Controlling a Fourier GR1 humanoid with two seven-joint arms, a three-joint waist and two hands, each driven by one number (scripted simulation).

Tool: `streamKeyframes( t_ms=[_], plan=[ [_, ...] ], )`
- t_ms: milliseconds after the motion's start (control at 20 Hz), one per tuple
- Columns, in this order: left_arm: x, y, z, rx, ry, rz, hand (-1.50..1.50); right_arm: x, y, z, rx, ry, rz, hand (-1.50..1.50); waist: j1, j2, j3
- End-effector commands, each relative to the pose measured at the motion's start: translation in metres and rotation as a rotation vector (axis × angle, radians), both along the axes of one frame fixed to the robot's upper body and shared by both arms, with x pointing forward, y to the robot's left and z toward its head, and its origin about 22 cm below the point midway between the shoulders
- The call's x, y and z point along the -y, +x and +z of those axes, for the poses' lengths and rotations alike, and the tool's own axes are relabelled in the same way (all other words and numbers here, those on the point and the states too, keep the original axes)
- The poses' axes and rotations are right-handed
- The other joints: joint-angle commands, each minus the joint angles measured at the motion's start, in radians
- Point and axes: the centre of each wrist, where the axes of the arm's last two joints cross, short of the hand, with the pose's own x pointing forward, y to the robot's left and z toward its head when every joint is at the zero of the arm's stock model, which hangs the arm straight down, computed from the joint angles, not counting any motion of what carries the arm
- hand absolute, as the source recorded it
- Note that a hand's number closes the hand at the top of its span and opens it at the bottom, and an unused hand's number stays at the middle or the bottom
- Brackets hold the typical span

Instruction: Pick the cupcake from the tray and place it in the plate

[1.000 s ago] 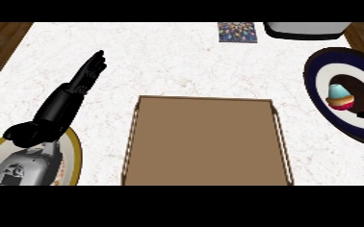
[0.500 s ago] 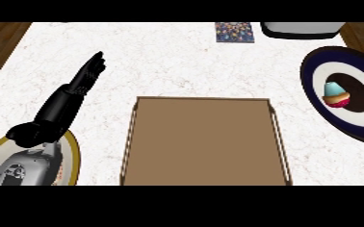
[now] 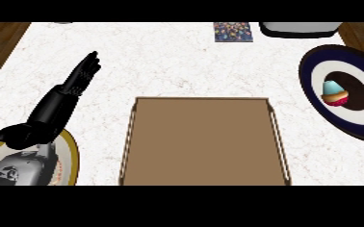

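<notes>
1. The cupcake (image 3: 335, 93) is seen lying on the plate (image 3: 317, 67) at three o'clock, well apart from the tray (image 3: 204, 142); by how things lie, the placing is judged done.
2. The tray, set at six o'clock, is a flat brown rectangle with a low raised rim and slim rails along its long sides; nothing is carried on it.
3. The left hand (image 3: 80, 78) is shown at nine o'clock above the bench (image 3: 171, 62), its fingers straight and pressed together, pointing toward twelve; nothing is held, so a resting pose is judged.
4. The right hand is not in view.
5. The plate is round, with a dark rim and a pale ring inside; the cupcake has a teal top over a banded red and tan wrapper.
6. The bench is white and marbled. A patterned card (image 3: 233, 31) and a grey vessel (image 3: 298, 28) are placed at twelve to one o'clock. A yellow-rimmed dish (image 3: 71, 154) is partly hidden at seven o'clock.
</notes>
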Motion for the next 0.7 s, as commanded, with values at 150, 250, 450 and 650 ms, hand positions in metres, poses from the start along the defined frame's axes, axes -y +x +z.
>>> streamKeyframes(
  t_ms=[150,250,450,650],
  plan=[
    [-0.005,-0.003,-0.001,0.005,-0.003,0.016,0.0,0.032,-0.034,0.018,0.07,0.223,0.22,-1.5,-0.016,0.0,0.004],
    [0.001,-0.003,-0.003,-0.01,-0.008,0.001,0.0,0.032,-0.033,0.023,0.09,0.221,0.211,-1.5,-0.011,0.004,0.006],
    [-0.002,-0.001,0.006,0.011,-0.023,0.0,0.0,0.032,-0.033,0.024,0.075,0.221,0.214,-1.5,0.0,0.005,0.008],
    [-0.007,0.0,-0.003,-0.009,-0.025,0.027,0.0,0.042,-0.043,0.041,0.085,0.212,0.229,-1.5,-0.023,0.006,0.008]
  ],
)
